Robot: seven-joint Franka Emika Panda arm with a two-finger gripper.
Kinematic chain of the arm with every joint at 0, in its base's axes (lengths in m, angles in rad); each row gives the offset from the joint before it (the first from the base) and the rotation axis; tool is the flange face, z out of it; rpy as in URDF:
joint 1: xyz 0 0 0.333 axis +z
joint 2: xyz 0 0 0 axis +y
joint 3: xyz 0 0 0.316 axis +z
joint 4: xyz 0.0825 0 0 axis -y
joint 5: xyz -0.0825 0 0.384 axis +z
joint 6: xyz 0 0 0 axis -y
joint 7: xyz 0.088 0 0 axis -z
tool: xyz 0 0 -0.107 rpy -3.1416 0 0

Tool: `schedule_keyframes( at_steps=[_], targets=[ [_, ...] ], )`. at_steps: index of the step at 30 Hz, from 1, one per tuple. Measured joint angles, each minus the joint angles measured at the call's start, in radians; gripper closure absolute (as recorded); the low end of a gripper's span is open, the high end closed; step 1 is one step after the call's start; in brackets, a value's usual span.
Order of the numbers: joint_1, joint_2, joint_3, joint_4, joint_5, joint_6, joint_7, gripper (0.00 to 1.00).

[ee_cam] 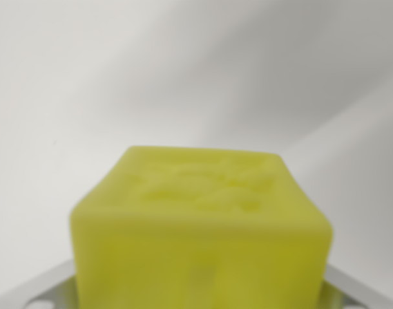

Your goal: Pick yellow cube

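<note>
Wrist view fills with the cube (200,238), likely between the fingers for pickup, though their grip stays unreadable.

We see a plain white surface (119,77) filling the view, smooth and unmarked, with soft grey shadows crossing it diagonally from the upper middle toward the wrist view's right. The yellow cube (200,232), blurred and close to the camera, covers the lower middle of that surface; we cannot tell whether it rests on the surface or hangs above it.
</note>
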Motion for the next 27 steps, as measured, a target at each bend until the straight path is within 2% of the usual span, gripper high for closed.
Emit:
schedule_keyframes(
  at_steps=[27],
  targets=[
    [0.0, -0.204, 0.0, 0.024, -0.002, -0.229, 0.001, 1.0]
  ],
)
